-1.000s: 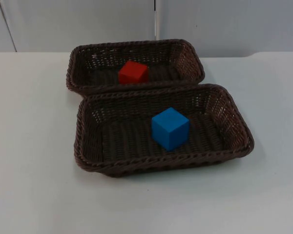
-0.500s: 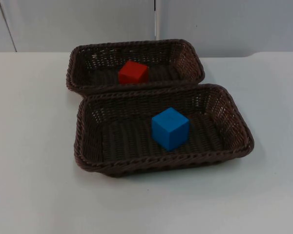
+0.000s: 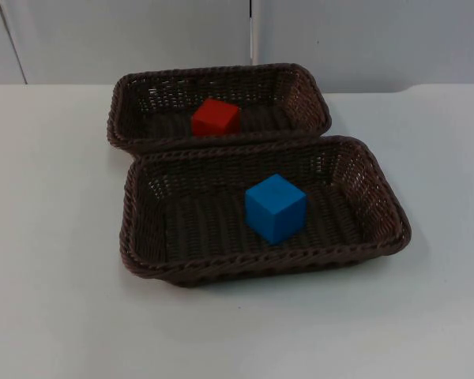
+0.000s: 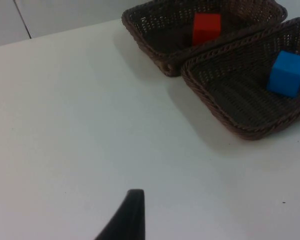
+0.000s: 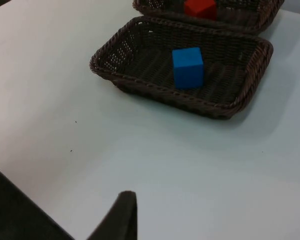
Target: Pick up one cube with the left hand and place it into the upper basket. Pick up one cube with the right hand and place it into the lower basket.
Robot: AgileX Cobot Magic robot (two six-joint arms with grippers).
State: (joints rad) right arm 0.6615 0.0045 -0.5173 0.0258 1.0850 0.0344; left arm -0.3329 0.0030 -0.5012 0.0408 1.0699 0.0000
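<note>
Unmoved since a second ago in the top view: both cubes and both baskets, same places, same angles.

Red cube [image 3: 216,117] resting on the floor of the upper basket [image 3: 213,71], near its middle, touching none of the woven walls. Blue cube [image 3: 275,208] resting on the floor of the lower basket [image 3: 261,264], slightly right of centre, turned so one edge faces the camera, also clear of the walls. Two dark brown wicker baskets lying one behind the other on the white table [image 3: 55,237], long sides touching or very nearly so, the upper one closer to the grey partition wall [image 3: 126,39].

Left gripper [image 4: 132,217] hanging above bare table on the left side, well apart from the baskets; from its wrist view, red cube [image 4: 206,28] seen in the upper basket [image 4: 145,37] and blue cube [image 4: 288,73] in the lower basket [image 4: 210,100]. Holding nothing that can be seen; impossible to tell whether that claw is apart or together.

Right gripper [image 5: 121,217] hanging above bare table on the near right side, likewise well apart from the baskets; from its wrist view, blue cube [image 5: 187,67] seen in the lower basket [image 5: 155,92], red cube [image 5: 200,7] beyond it in the upper basket [image 5: 250,20]. Holding nothing that can be seen; impossible to tell apart or together here as well.

Both arms waiting.
</note>
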